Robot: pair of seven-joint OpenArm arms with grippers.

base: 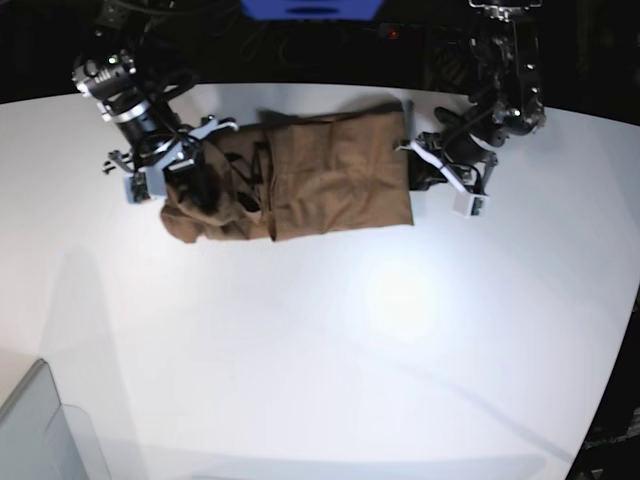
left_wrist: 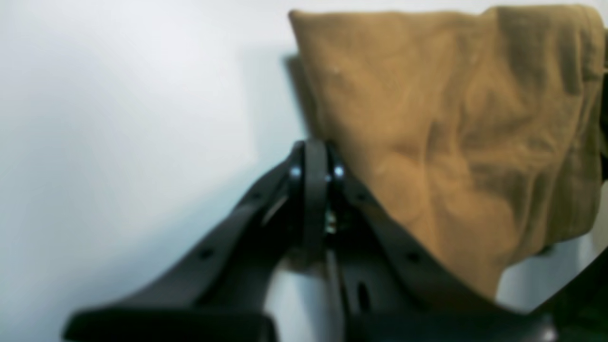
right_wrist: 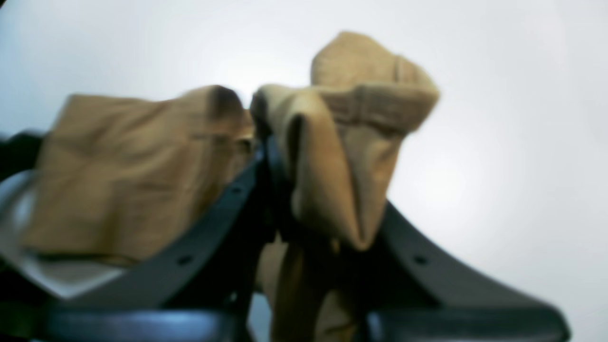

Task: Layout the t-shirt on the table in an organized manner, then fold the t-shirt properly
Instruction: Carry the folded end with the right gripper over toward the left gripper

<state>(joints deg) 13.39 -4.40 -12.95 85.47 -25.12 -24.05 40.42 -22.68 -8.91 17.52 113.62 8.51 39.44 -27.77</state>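
Left gripper [left_wrist: 316,161]: black matte fingers [left_wrist: 228,223], curved, w/ small round holes along each; two shiny screw heads near tips. Right gripper [right_wrist: 266,142]: same build, dark grey-black curved fingers [right_wrist: 427,266], holes approx. mid-length. Base view: both arms black, bulky joint housings, white brackets at wrists, grey camera blocks below. Right arm shows silver ring at a joint, black cables by upper links.

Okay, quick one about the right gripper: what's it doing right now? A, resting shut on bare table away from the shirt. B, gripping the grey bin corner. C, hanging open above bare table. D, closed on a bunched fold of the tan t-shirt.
D: the right wrist view shows the right gripper pinching bunched t-shirt fabric.
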